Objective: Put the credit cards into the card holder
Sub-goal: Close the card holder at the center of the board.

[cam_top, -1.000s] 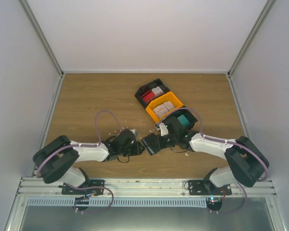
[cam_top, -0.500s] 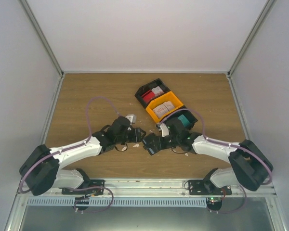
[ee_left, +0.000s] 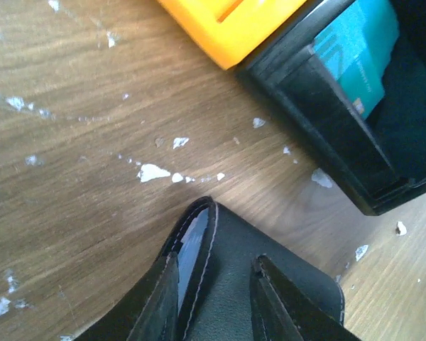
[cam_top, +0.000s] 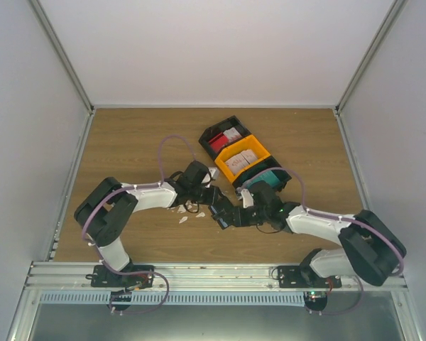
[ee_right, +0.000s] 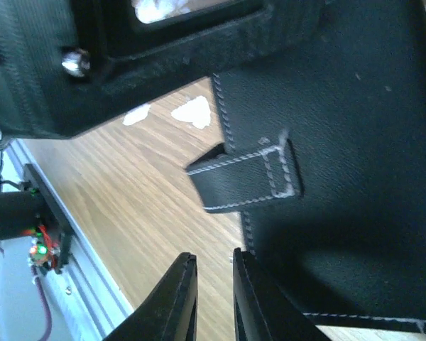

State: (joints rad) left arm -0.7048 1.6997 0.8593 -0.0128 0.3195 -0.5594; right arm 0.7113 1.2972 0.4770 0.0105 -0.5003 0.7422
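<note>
Left gripper (ee_left: 216, 259) stands with its fingers about half apart over the card holder (ee_left: 234, 227), one finger on each side of the holder's stitched edge. I cannot tell whether it clamps the leather or only rests on it. Beside my left finger the holder gapes slightly and a pale sliver shows inside; I cannot tell what it is.

My right gripper (ee_right: 213, 256) is nearly closed. A narrow gap between its fingers shows bare wood and nothing is held. It sits just beside the holder's edge, below a small stitched strap (ee_right: 248, 177).

From above, the black card holder lies on the wooden table (cam_top: 128, 149), between my two grippers. White crumbs (ee_left: 153, 172) are scattered on the wood near it.

Beyond the holder three bins run in a diagonal row. The near black bin (ee_left: 326, 106) holds a teal card (ee_left: 355, 57). The yellow bin (ee_left: 234, 28) touches it and holds whitish cards (cam_top: 240, 162). The far black bin (cam_top: 211, 133) holds a red-and-white card (cam_top: 218, 144).
</note>
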